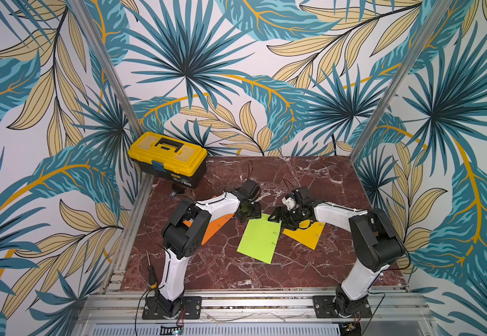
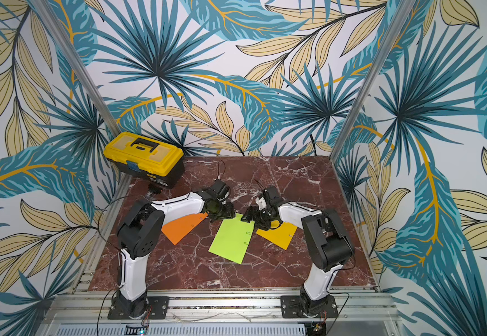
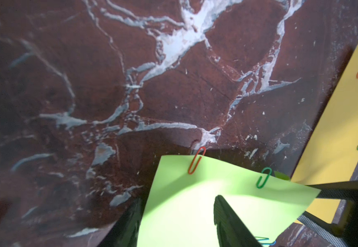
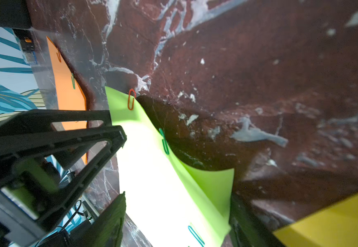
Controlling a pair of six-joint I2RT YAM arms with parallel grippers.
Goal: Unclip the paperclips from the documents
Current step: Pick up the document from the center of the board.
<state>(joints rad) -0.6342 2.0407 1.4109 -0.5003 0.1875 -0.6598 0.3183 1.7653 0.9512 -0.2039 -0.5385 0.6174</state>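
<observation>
Red marble surface: green sheet lies centre, far edge bowed up, likely to expose its clips. Left gripper and right gripper straddle that edge, both jaws apart, pinching nothing I can see.

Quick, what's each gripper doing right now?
Left gripper: open, green sheet between its fingers.
Right gripper: open, same sheet between its fingers.
</observation>
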